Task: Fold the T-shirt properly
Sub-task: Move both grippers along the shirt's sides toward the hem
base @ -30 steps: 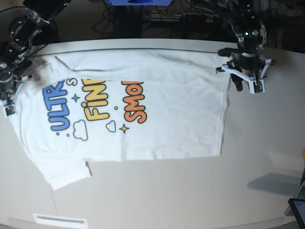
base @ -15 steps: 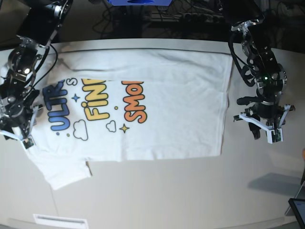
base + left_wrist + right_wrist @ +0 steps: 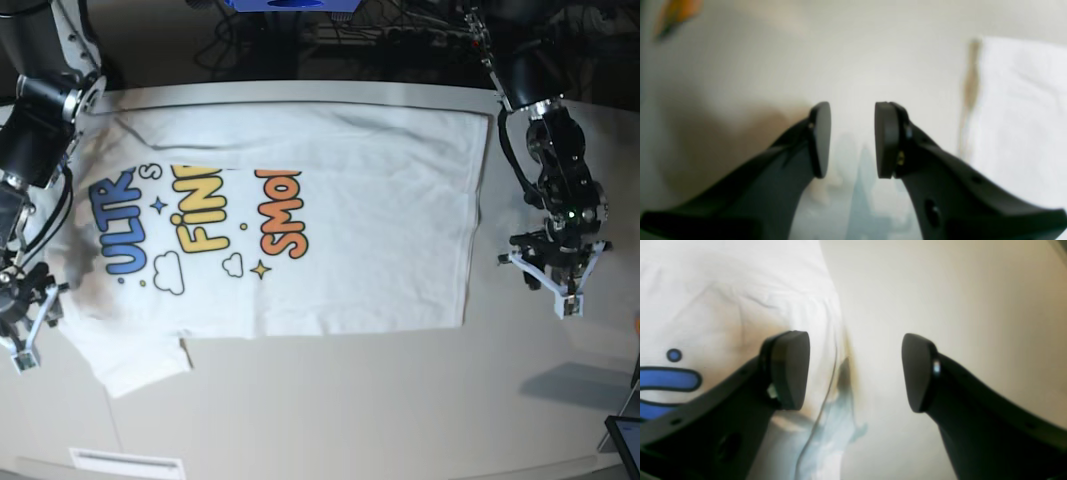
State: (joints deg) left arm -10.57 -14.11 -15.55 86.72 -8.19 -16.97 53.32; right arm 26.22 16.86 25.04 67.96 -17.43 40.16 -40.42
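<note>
The white T-shirt [image 3: 350, 220] lies flat on the table [image 3: 400, 400], print up, with its top strip folded over the upper part of the letters. A sleeve sticks out at the lower left. My right gripper [image 3: 24, 335] hovers at the shirt's left edge. In the right wrist view this gripper [image 3: 855, 371] is wide open, one finger [image 3: 790, 370] over the T-shirt [image 3: 723, 306] and the other over bare table, nothing held. My left gripper [image 3: 557, 285] is off the shirt's right hem. Up close, the left gripper [image 3: 852, 140] stands open and empty, with the T-shirt [image 3: 1017, 100] to its right.
A dark device corner [image 3: 626, 440] sits at the table's lower right and a white label [image 3: 125, 463] at the front left. Cables run behind the far edge. An orange object [image 3: 676, 13] shows blurred beyond the left gripper.
My right gripper slid down along the shirt's left edge and opened. My left gripper moved from the shirt's upper right corner down beside the right hem, jaws unchanged.
</note>
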